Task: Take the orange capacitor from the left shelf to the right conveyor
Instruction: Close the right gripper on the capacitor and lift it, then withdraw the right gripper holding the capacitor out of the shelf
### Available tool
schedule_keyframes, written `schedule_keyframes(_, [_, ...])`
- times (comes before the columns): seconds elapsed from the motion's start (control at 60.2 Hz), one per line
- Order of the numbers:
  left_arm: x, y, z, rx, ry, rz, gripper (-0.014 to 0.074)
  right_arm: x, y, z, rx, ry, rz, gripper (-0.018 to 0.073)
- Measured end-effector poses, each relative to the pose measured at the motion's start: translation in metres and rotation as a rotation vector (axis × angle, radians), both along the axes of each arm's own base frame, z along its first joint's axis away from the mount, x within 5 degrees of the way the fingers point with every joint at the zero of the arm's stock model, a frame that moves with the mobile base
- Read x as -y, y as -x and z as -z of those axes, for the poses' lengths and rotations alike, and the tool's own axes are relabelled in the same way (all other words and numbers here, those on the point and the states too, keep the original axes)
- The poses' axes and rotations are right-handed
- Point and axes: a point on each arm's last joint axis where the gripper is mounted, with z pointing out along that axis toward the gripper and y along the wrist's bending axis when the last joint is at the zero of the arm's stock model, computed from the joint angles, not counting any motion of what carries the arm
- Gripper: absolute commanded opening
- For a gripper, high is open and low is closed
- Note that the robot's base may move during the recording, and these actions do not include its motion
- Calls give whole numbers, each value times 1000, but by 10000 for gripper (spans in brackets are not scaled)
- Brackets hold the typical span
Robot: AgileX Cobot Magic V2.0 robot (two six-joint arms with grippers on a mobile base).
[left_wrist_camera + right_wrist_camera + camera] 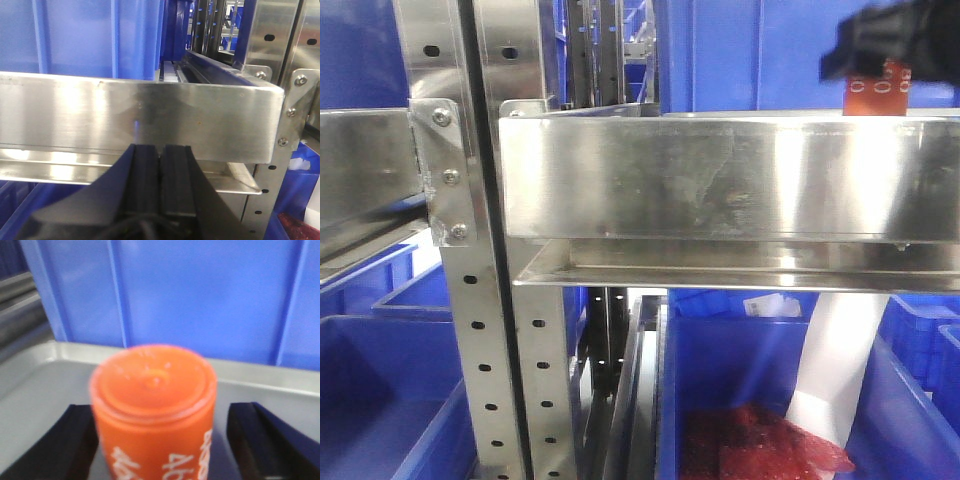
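The orange capacitor (155,405) stands upright on the grey floor of the left shelf (30,390), white "4680" print down its side. My right gripper (162,412) is open around it: the left finger (70,440) sits close against its side and the right finger (255,440) stands apart from it. In the front view the capacitor (878,92) peeks above the shelf's brushed-metal lip (720,180) at the top right, under the dark gripper. My left gripper (160,150) is shut with nothing in it, low in front of the shelf lip (150,115). The right conveyor is out of view.
A blue bin wall (200,290) rises right behind the capacitor. Perforated steel posts (470,330) stand left of the shelf. Below the shelf are blue bins (380,400), one holding red material (750,440), with a white strip (840,370) slanting into it.
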Motion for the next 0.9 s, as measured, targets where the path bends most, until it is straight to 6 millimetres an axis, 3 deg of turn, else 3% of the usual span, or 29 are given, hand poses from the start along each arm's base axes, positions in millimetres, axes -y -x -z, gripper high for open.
schedule_keyframes(0.199, [0,0,0,0,0,0,-127,-1,-3,3,-4,0,-1,130])
schedule_keyframes(0.266, [0,0,0,0,0,0,-127,-1,-3,3,-4,0,-1,46])
schedule_keyframes(0.432, [0,0,0,0,0,0,-127,1,6,-14,35,-3,0,55])
schedule_keyframes(0.581, [0,0,0,0,0,0,-127,10,29,-49,95,-2,18,55])
schedule_keyframes(0.698, [0,0,0,0,0,0,-127,25,64,-75,142,2,65,55])
schedule_keyframes(0.897, [0,0,0,0,0,0,-127,45,134,-80,125,17,145,55])
